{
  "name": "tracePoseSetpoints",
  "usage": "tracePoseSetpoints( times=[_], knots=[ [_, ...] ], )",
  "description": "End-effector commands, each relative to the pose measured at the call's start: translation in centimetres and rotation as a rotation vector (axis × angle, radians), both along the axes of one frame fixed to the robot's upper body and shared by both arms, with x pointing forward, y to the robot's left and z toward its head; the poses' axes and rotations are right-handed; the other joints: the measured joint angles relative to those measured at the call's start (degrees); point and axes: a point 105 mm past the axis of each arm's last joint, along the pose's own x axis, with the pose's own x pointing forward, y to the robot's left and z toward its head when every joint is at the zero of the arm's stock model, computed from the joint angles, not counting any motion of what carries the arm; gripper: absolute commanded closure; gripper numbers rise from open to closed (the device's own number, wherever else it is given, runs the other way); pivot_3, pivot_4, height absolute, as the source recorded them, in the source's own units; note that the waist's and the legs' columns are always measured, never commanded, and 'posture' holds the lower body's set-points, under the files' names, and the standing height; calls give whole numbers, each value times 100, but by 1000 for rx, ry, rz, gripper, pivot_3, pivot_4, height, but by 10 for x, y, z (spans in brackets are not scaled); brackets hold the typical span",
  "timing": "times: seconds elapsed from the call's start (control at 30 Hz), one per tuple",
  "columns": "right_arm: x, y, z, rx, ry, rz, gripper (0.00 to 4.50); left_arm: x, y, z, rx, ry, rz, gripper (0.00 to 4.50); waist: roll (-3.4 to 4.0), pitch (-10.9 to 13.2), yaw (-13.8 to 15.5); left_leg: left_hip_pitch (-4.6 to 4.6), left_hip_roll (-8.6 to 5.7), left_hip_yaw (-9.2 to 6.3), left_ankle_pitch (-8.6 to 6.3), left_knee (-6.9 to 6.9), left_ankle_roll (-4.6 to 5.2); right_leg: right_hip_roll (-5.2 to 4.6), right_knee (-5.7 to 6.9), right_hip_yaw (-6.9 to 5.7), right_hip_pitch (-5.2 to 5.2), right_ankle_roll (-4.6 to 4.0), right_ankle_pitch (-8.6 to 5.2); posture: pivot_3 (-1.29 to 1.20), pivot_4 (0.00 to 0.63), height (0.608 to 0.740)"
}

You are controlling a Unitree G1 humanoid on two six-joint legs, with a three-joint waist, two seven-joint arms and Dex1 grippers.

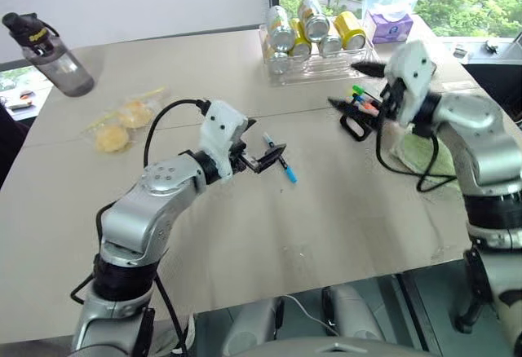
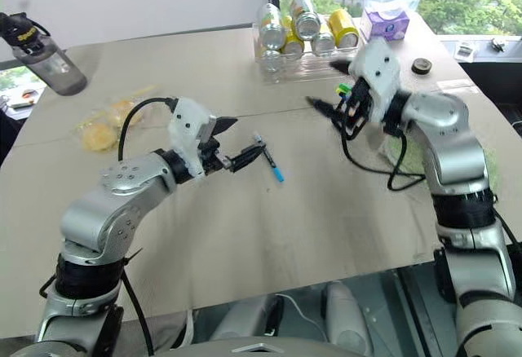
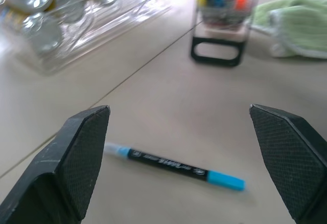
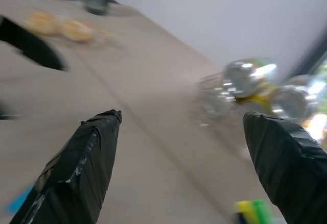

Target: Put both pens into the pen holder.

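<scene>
The blue-ended pen lies flat on the table, just ahead of the left gripper and framed between its spread black fingers, which touch nothing. Farther ahead of that gripper stands the black pen holder with coloured marker tips showing at its top; whether the pink-ended pen is among them cannot be told. The right gripper hangs just beside the holder, released and empty, fingers wide. Beyond the holder sits a clear tray of cans; a green cloth lies beside the holder.
</scene>
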Motion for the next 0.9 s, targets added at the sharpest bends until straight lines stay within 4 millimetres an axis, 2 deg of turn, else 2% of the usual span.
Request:
tracePoseSetpoints(
  times=[0.03,0.13,0.3,0.4,0.57,0.73,0.9],
  knots=[
    [-41,-6,-3,76,75,117,412,11,-1,-3,7,-9,76,0,0,0,10,0,-1,1,0,0,0,-1,1,1,0,0,0,0,150,739],
    [-60,-23,-14,141,146,97,412,22,-6,-18,-8,63,128,0,1,0,-10,3,-2,14,0,12,0,1,27,15,-4,0,0,0,150,739],
    [-73,-44,-39,111,231,-33,412,45,-22,-39,-50,138,221,0,-4,0,30,17,-5,20,1,50,-2,0,76,19,6,1,0,0,150,739],
    [-76,-50,-48,97,240,-93,412,60,-34,-55,5,187,279,0,-2,-1,56,25,-5,25,1,68,-2,2,91,23,15,2,-1,0,150,739],
    [-81,-55,-49,106,237,-141,412,78,-47,-64,111,203,392,0,-7,0,120,20,-8,23,0,75,-1,0,86,20,17,5,1,0,150,739],
    [-87,-60,-55,82,250,-168,412,78,-45,-79,161,268,482,0,-10,-2,130,18,-8,21,0,72,-1,-2,82,20,15,6,0,0,150,739],
    [-88,-64,-55,68,245,-192,412,70,-33,-99,162,427,588,0,-11,-6,108,53,-8,22,0,74,-1,-1,84,20,50,12,1,0,150,739]
  ],
)
